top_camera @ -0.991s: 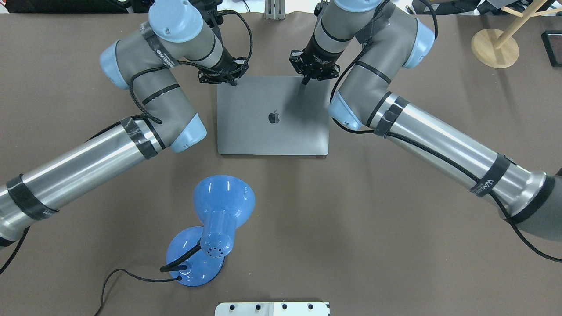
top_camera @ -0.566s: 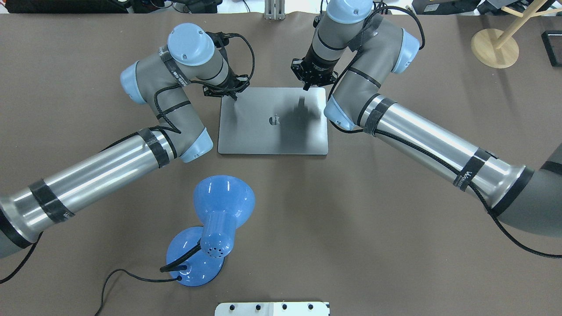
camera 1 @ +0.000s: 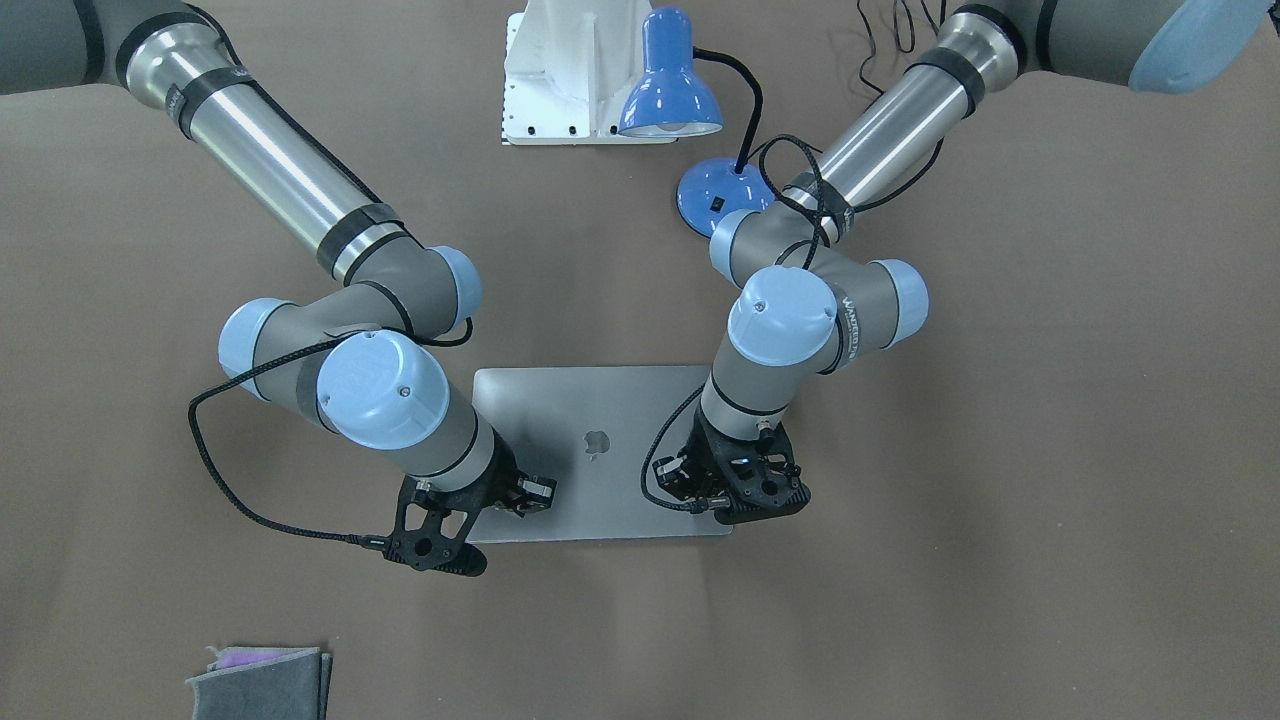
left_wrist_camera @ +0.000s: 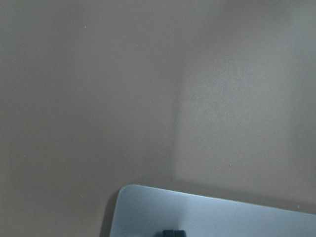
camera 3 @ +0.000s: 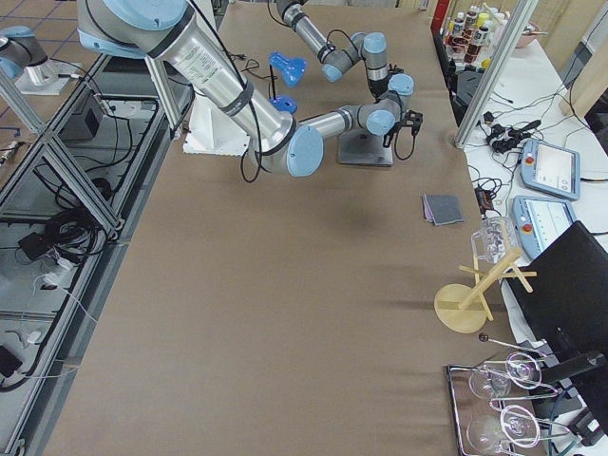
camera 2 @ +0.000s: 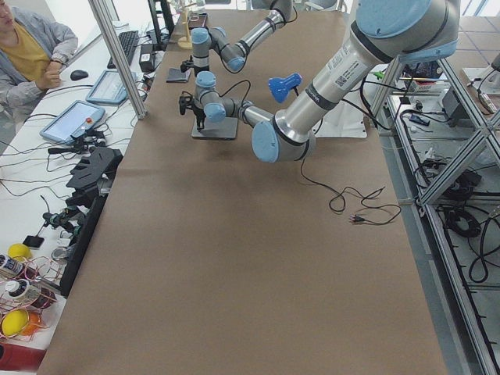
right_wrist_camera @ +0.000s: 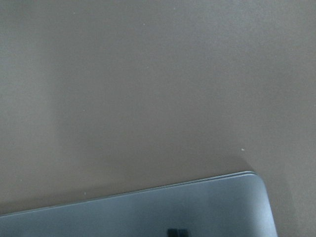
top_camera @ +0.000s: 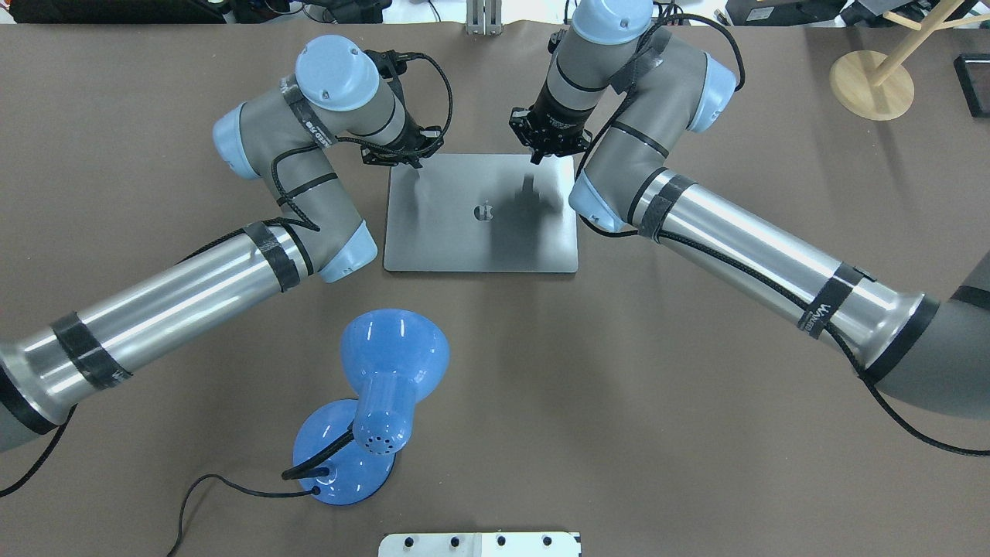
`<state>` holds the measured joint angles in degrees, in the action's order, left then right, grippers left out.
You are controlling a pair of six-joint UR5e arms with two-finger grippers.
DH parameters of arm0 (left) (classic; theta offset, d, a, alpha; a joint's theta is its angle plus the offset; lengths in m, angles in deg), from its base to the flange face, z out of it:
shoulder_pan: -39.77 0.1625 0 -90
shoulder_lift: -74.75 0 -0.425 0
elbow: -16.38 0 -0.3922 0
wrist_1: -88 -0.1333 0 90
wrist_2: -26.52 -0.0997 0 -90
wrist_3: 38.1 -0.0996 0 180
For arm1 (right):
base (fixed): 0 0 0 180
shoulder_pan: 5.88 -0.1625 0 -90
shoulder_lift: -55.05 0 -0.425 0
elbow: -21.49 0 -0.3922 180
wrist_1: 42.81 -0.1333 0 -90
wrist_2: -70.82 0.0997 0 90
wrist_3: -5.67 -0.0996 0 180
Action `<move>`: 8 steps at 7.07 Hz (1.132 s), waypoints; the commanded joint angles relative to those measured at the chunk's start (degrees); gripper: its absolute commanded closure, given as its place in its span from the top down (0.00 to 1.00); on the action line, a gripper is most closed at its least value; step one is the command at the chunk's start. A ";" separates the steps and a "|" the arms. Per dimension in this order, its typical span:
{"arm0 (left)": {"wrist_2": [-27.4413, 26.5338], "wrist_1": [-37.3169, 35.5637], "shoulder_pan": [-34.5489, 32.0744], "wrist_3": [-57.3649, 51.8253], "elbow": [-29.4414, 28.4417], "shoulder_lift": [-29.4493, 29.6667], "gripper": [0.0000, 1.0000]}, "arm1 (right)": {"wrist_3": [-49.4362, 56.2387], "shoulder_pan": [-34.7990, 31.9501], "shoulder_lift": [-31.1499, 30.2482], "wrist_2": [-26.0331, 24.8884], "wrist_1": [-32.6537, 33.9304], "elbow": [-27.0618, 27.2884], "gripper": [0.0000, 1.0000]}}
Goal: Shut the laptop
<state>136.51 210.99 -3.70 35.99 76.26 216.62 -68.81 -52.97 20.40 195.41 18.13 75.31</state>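
One laptop (top_camera: 479, 232), lid down; one lamp (top_camera: 394, 352); one cloth (camera 1: 258, 682).

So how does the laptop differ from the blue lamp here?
The laptop is grey, lying flat with its lid shut; the lamp is glossy blue and stands upright. The lamp trails a black cord; the laptop shows none. Both sit on the brown table.

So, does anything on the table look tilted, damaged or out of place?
Nothing stands out. The laptop lies flat with its lid down. The blue lamp stands upright, and the folded grey cloth lies neatly, apart from both.
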 commanded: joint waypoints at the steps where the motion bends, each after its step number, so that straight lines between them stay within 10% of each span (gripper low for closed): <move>1: 12.54 -6.14 -6.42 -2.71 13.51 -6.29 0.00 | 0.38 -5.26 -10.43 6.34 1.37 15.69 0.00; 4: 26.99 -10.23 -18.98 -15.68 34.91 -27.28 0.00 | 11.51 -17.74 -29.98 17.67 5.85 36.58 0.00; 8: 32.92 -10.14 -35.35 -43.44 41.98 -49.71 0.00 | 39.84 -29.42 -58.61 19.29 6.21 49.36 0.05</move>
<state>168.96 200.81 -35.00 0.55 116.37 173.58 -38.84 -78.30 -29.70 214.74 24.29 122.11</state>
